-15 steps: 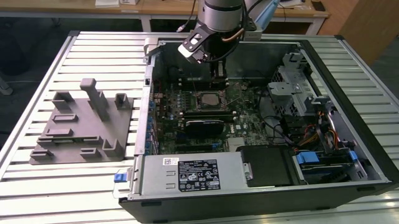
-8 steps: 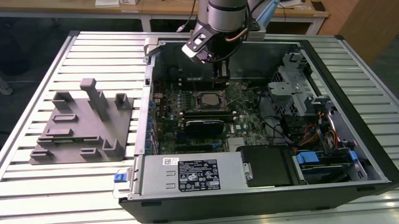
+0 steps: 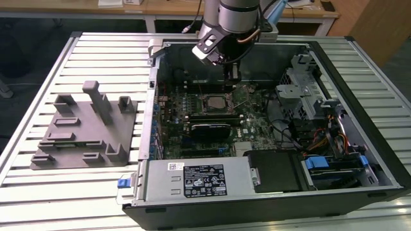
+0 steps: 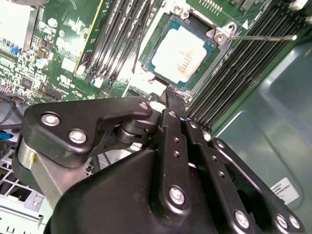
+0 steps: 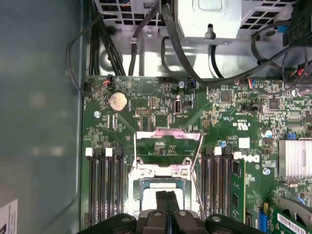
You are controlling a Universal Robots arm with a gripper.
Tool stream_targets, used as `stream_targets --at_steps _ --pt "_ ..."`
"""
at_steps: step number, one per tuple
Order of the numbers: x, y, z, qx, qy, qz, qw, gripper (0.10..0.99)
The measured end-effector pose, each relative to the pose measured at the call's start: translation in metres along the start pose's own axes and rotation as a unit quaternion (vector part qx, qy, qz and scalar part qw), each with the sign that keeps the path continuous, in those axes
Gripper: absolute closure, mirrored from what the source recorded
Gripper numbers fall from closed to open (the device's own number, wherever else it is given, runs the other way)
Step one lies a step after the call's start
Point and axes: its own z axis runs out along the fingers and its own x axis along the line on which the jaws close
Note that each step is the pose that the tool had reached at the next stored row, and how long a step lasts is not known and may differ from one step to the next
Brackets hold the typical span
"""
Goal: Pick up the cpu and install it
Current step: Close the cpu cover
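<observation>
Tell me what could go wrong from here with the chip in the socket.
1. The gripper hangs with its tips right at the edge of the cpu, which lies in its socket. A sideways drift could knock it askew.
2. The socket's load plate stands open, so nothing seems to clamp the chip. A bump might unseat it.

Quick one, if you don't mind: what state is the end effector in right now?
End effector: closed, holding nothing; its tips are near the edge of the cpu, which lies in the socket.
</observation>
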Motion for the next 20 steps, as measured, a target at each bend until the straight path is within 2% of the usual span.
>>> stream_targets --at_steps 20 --pt "0.0002 0.0271 0.0007 0.0 0.0 0.0 1.0 0.98"
